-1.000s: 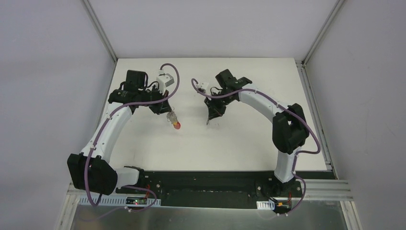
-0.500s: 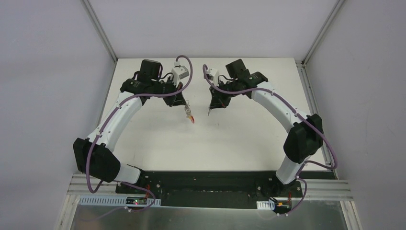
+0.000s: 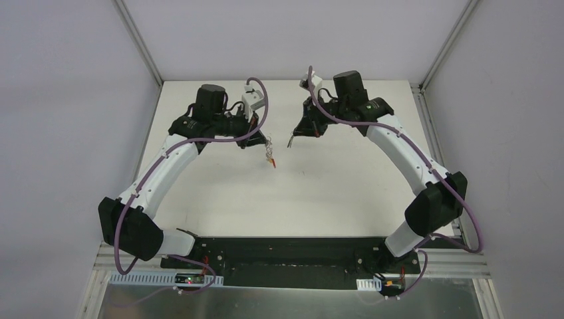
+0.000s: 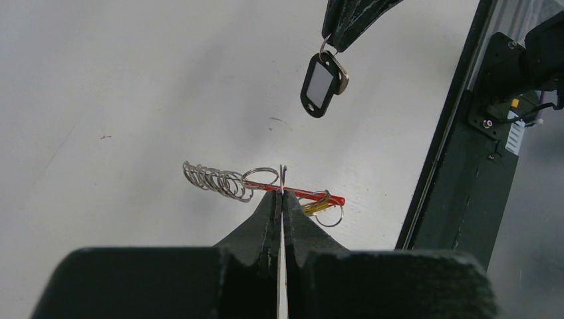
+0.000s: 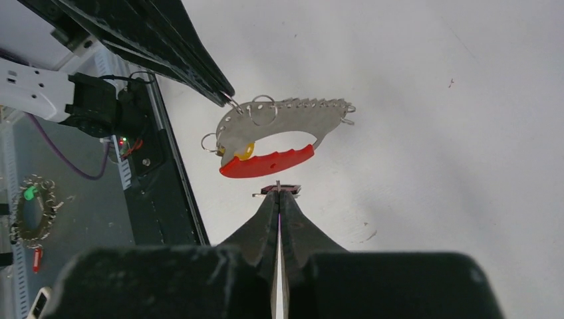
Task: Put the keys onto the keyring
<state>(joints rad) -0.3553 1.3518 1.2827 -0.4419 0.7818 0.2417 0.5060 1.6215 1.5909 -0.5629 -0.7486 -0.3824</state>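
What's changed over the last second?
Both arms swung toward the far edge of the table; the left gripper carried the keyring rightward, closing the gap to the right gripper and its key. Nothing grabbed or released: both stay shut on their loads.

A robotics lab cell: white table (image 3: 332, 193) enclosed by grey panels (image 3: 66, 133) and aluminium framing (image 3: 137, 40).

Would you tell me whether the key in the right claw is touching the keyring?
Apart. The left wrist view shows bare table between the key hanging from the right claw and the keyring pinched in the left claw.
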